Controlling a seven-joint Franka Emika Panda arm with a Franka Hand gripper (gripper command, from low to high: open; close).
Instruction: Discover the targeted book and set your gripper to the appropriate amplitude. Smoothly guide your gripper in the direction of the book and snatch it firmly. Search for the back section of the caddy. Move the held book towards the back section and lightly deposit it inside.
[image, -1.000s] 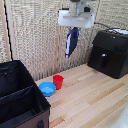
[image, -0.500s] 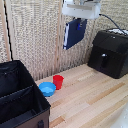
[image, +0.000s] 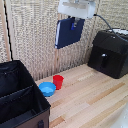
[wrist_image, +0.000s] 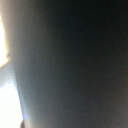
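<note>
The navy-blue book (image: 67, 32) hangs high in the air in the exterior view, tilted, with its top edge held by my gripper (image: 75, 22), which is shut on it. The white wrist sits just above it near the frame's top. The black fabric caddy (image: 30, 100) stands at the exterior view's lower left, well below and to the left of the book. Its back section (image: 12, 77) lies behind the divider and looks open. In the wrist view the book's dark cover (wrist_image: 75, 65) fills nearly the whole picture.
A red cup (image: 58, 82) and a blue bowl (image: 47, 89) stand on the wooden table (image: 95, 100) just right of the caddy. A black boxy appliance (image: 110, 52) sits at the exterior view's right. A woven screen forms the backdrop.
The gripper has moved upward with the book. The book has turned from nearly edge-on to showing its flat cover.
</note>
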